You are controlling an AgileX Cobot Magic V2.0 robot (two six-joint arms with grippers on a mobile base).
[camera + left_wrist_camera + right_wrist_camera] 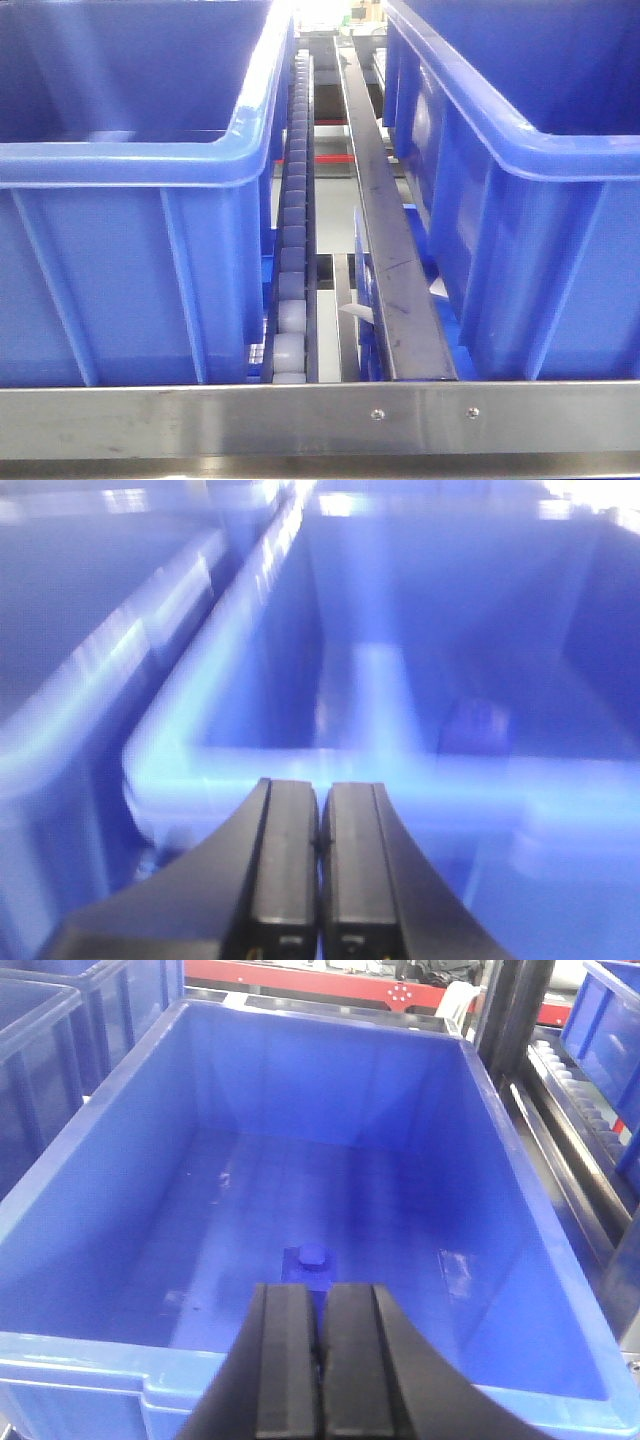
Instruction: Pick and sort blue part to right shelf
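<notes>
A small blue part (308,1258), a square plate with a round knob, appears to lie on the floor of a large blue bin (330,1070). My right gripper (320,1290) hangs over that bin's near rim, shut, its tips just short of the part in the picture; I see nothing between them. The right shelf shows in the front view as a grey steel front rail (320,420) with screws, a white roller track (293,220) and two blue bins (120,250) (540,260). My left gripper (320,788) is shut and empty above the rims of blurred blue bins (400,680).
A dark steel divider bar (385,240) runs back between the two bins beside the roller track. More blue bins (40,1050) stand to the left and another (610,1030) to the right of the right gripper's bin. A red frame (330,985) lies behind.
</notes>
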